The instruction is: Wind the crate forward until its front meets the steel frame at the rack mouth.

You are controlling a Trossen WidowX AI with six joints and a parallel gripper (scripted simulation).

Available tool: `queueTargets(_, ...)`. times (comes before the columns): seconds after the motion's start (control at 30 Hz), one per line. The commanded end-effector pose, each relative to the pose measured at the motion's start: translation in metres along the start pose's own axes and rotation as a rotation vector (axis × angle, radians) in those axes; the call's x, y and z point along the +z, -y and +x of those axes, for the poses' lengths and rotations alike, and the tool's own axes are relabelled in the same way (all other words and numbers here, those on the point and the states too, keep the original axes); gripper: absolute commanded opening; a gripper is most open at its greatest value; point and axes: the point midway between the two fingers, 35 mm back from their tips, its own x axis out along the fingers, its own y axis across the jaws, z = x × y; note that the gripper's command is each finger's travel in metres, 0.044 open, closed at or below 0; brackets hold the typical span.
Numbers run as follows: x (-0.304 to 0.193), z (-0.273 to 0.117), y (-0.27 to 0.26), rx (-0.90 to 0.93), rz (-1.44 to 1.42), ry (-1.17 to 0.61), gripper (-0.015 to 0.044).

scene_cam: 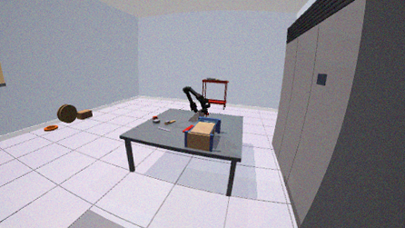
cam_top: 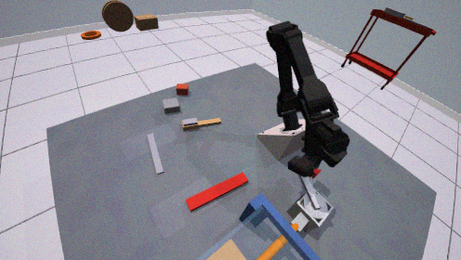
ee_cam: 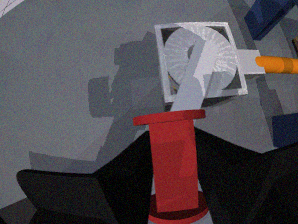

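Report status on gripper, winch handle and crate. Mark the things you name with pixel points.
Gripper (cam_top: 316,173) (ee_cam: 169,135) shut on red grip (ee_cam: 174,167); handle's grey arm (cam_top: 310,191) (ee_cam: 192,77) over winch (cam_top: 329,217) (ee_cam: 161,62). Crate (cam_top: 229,253) (scene_cam: 200,140) inside cubby. Crate's clearance to steel frame: cannot tell.

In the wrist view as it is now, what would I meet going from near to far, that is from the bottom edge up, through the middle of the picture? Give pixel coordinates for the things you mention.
Red grip of the winch handle (cam_top: 316,173) (ee_cam: 174,165), grey crank arm (cam_top: 310,192) (ee_cam: 190,87), ribbed winch drum (ee_cam: 223,60)
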Motion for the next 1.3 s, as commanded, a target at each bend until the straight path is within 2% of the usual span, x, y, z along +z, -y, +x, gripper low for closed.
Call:
queueTargets(0.0, -0.006, -0.001, 0.012, -0.024, 0.011, -0.015, 0.0)
queueTargets(1.27, -0.011, -0.004, 0.055, -0.027, 0.012, -0.017, 0.0)
